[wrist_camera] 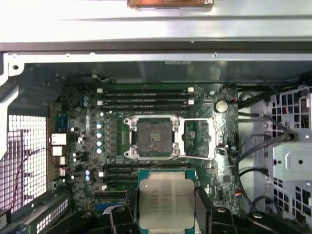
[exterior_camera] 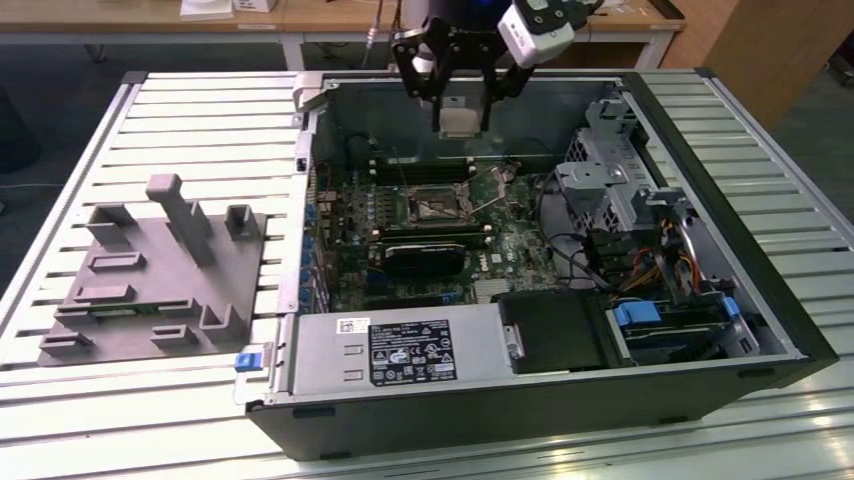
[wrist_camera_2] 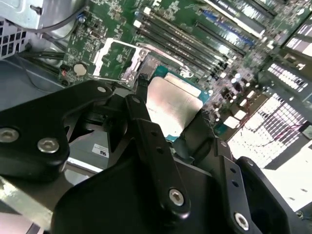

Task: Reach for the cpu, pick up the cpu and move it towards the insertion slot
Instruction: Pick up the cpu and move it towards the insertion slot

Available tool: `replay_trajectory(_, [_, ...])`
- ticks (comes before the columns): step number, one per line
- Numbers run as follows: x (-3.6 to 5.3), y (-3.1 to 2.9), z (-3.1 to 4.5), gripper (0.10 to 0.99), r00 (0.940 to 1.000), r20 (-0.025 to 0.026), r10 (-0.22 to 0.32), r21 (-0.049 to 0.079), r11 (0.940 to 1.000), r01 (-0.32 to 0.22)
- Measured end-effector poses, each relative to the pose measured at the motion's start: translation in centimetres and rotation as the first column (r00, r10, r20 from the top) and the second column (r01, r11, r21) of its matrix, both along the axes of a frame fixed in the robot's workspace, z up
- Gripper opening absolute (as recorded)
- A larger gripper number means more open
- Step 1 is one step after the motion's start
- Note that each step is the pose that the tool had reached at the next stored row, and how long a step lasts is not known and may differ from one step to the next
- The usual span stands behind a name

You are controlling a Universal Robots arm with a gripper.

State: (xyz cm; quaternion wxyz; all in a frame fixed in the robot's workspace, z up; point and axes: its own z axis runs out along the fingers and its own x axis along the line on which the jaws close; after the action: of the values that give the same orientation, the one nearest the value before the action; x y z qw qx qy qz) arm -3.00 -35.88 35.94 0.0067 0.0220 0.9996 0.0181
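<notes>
Slatted metal table [exterior_camera: 200,120]: open PC case [exterior_camera: 534,300] sits on it, grey plastic tray [exterior_camera: 147,280] with posts just beside, on exterior view's left.

The cpu [wrist_camera: 165,204] has a pale silver-grey metal top on a green-edged base; it looks whitish in the exterior view [exterior_camera: 458,120]. The end effector [wrist_camera_2: 168,114] is matte black with silver screw heads. The insertion slot [wrist_camera: 154,137] is dark, ringed by a silver frame, on a green circuit board [wrist_camera: 112,131] with black memory slots [wrist_camera: 144,96]. The tray [exterior_camera: 147,275] is plain grey. The bench [exterior_camera: 200,130] is white and ribbed.
</notes>
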Motion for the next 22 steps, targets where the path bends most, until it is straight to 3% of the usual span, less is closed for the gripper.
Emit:
replay_trajectory(4, [0.0,0.94,-0.1,0.541,1.0,0.0,0.0,0.0,1.0,0.0])
replay_trajectory(10, [0.02,1.69,-0.21,0.541,1.0,-0.0001,0.0,-0.001,1.0,0.0])
replay_trajectory(22, [0.02,1.77,-0.21,0.541,1.0,0.0,0.0,-0.001,1.0,0.0])
